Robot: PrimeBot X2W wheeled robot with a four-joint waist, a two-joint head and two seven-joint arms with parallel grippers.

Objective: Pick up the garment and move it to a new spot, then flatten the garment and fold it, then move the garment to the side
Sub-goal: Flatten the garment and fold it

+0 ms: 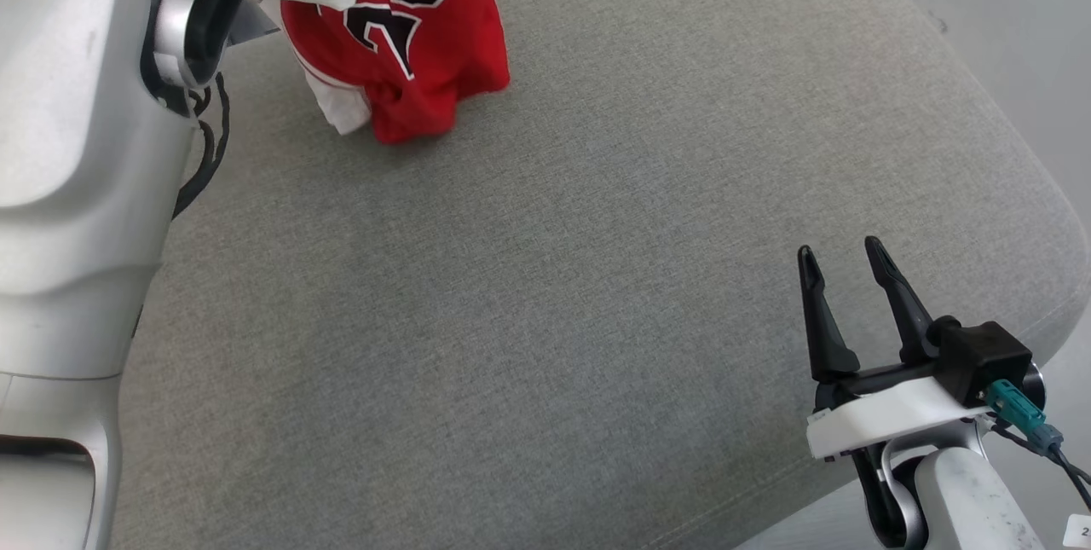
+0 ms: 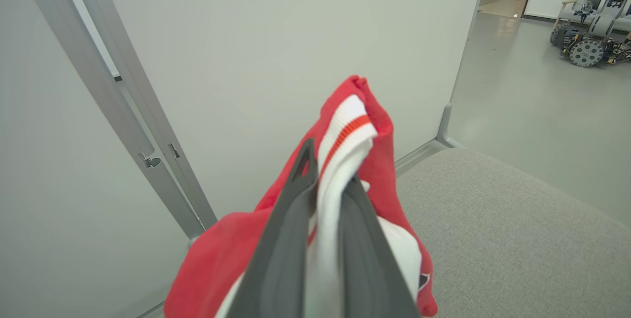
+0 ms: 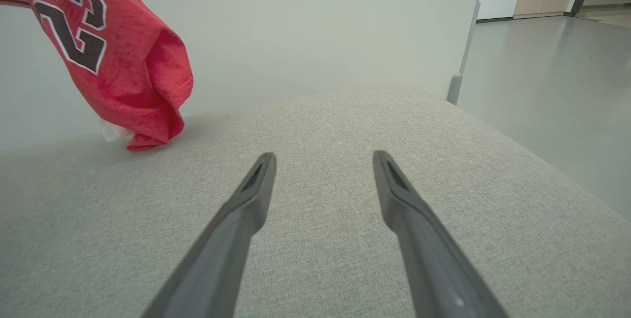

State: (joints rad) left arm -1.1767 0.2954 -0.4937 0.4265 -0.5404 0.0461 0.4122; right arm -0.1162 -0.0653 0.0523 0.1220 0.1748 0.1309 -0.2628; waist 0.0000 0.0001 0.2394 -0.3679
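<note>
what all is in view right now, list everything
jersey: one, red with white trim and black numerals, hanging from the left claw at the padded surface's far left
padded surface: one, grey, under both arms
wall panel: one, white, behind the surface
metal bars: two, silver, slanting along the panel
floor: grey, beyond the surface's right side
wheeled machine: at least one, grey and dark, far off on the floor
left claw: one, dark fingers, shut on the jersey's white trim
right claw: one, dark fingers, open, holding nothing, over the surface's near right
left forearm: one, pale grey, head view's left edge
</note>
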